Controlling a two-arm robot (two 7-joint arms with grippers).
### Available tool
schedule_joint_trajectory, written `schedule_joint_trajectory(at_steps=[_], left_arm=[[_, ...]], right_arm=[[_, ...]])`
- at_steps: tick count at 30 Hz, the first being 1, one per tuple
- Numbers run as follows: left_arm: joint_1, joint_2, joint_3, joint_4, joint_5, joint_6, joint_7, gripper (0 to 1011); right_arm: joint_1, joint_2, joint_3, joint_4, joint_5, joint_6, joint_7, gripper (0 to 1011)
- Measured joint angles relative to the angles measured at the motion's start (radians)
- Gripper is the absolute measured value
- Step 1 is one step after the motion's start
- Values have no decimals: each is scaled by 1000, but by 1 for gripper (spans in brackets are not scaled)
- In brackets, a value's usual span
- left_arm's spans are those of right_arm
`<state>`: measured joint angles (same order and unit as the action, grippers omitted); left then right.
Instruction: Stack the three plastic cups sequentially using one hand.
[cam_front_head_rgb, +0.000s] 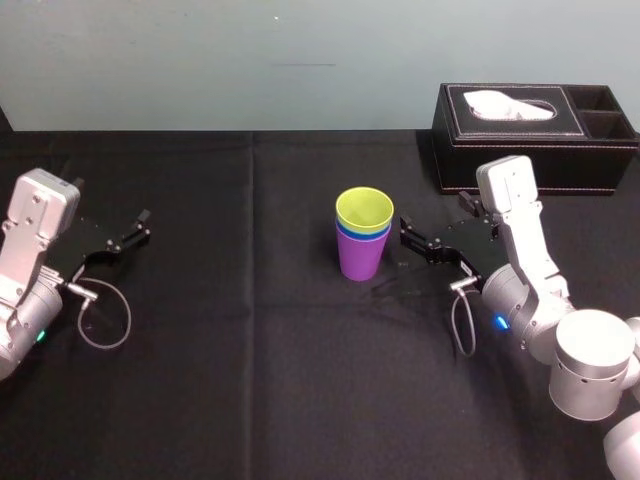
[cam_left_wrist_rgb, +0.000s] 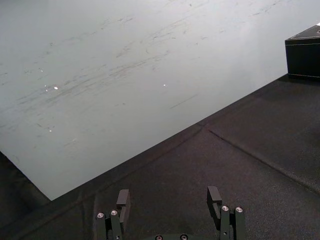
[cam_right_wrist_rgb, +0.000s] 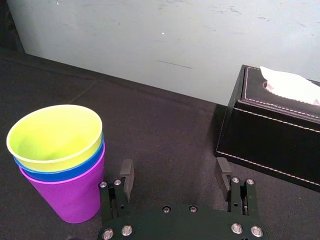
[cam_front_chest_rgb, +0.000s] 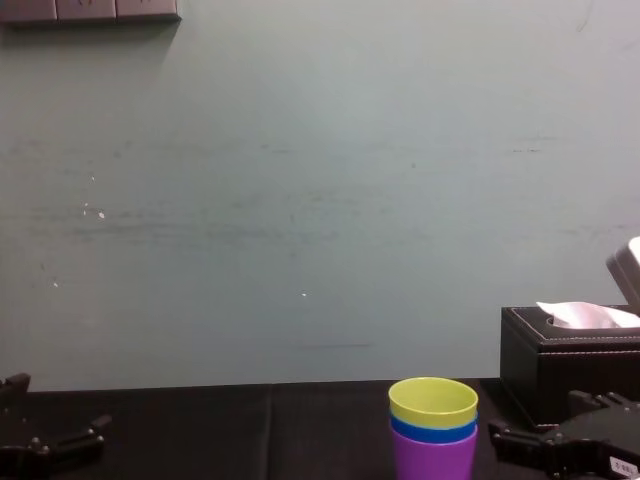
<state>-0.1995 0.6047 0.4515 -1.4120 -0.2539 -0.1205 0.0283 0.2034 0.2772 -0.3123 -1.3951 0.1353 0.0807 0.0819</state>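
Stacking looks complete: yellow-green cup nested in blue cup, which is nested in purple cup, upright mid-tabletop. Right gripper unclenched and empty, just beside the stack, toward the right edge. Left gripper spread, idle near the left edge. Next: back away without nudging the stack.

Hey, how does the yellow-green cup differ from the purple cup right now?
The yellow-green cup sits on top, nested inside the others; the purple cup is at the bottom, standing on the table. The yellow-green cup shows only its top band and inside; the purple cup shows most of its outer wall. Both are upright, mouth up, in one stack with the blue cup between.
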Motion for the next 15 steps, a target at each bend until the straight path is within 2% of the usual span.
schedule_joint_trajectory(at_steps=[15], left_arm=[[0,0,0,0,0,0,0,1011]], right_arm=[[0,0,0,0,0,0,0,1003]])
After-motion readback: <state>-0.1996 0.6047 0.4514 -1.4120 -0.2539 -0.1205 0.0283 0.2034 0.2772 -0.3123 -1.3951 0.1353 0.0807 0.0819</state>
